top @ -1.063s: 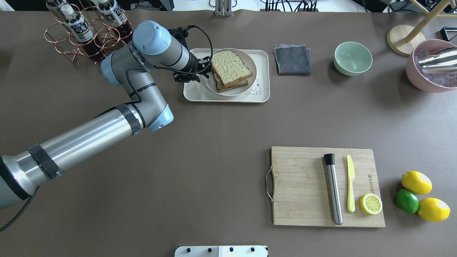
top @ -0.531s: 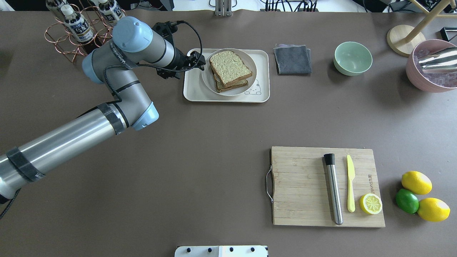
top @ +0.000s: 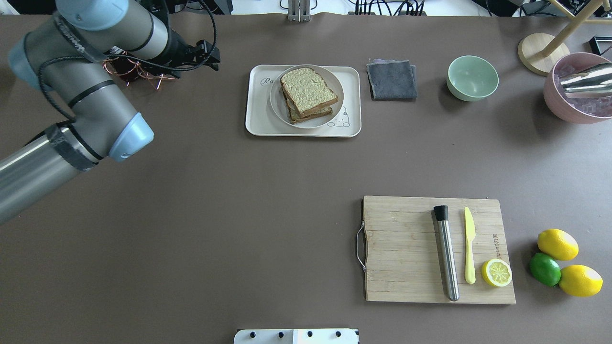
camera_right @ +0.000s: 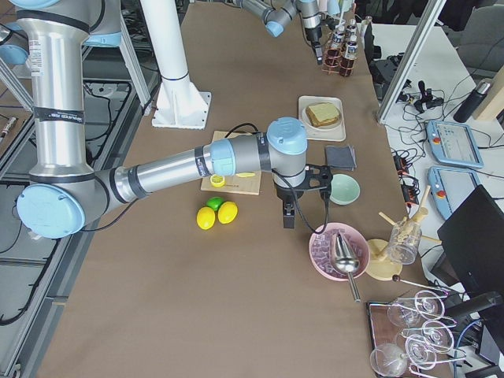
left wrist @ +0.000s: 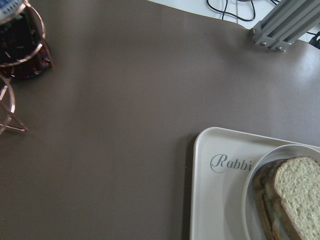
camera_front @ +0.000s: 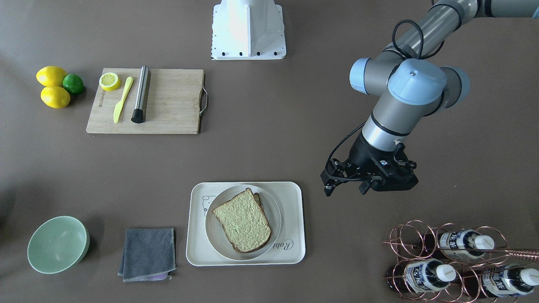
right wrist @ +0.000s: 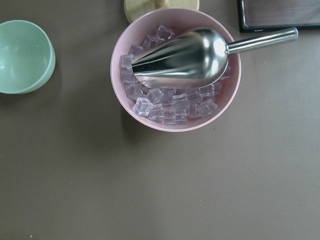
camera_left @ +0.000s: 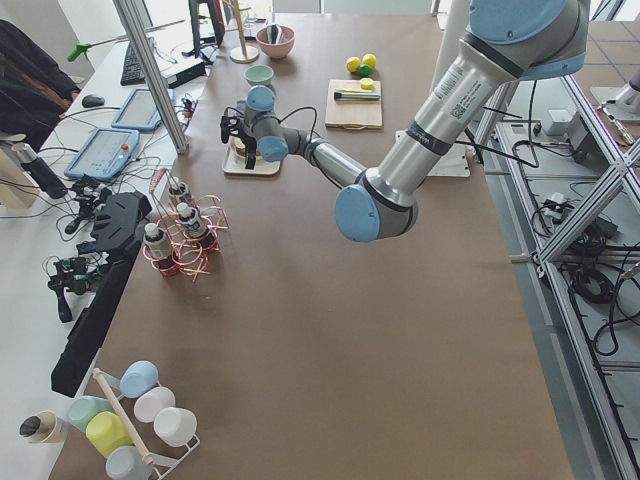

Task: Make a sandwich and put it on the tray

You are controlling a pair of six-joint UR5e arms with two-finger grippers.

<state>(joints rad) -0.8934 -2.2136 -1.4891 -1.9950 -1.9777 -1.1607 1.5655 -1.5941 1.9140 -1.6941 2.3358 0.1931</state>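
Observation:
The sandwich (top: 308, 93) has two tan slices with dark crust stacked on a round white plate (top: 277, 102). The plate sits on the cream tray (top: 256, 125). The egg is hidden between the slices. The sandwich (camera_front: 243, 221) and tray (camera_front: 198, 252) also show in the front view, and the tray's "Rabbit" corner (left wrist: 215, 200) shows in the left wrist view. My left gripper (camera_front: 346, 188) is open and empty, off the tray's side, toward the bottle rack. It also shows in the overhead view (top: 210, 57). My right gripper (camera_right: 287, 213) shows only in the right side view, over the table near the green bowl; it is open.
A copper rack of bottles (camera_front: 454, 261) stands close to my left gripper. A grey cloth (top: 392, 80) and a green bowl (top: 472, 78) lie beside the tray. A pink bowl of ice with a metal scoop (right wrist: 175, 75) stands further on. A wooden cutting board (top: 406, 248) holds a muddler, knife and lemon half.
My left arm has drawn back from the plate's edge, off the tray and toward the bottle rack, with nothing in the gripper. The sandwich and plate have stayed on the tray.

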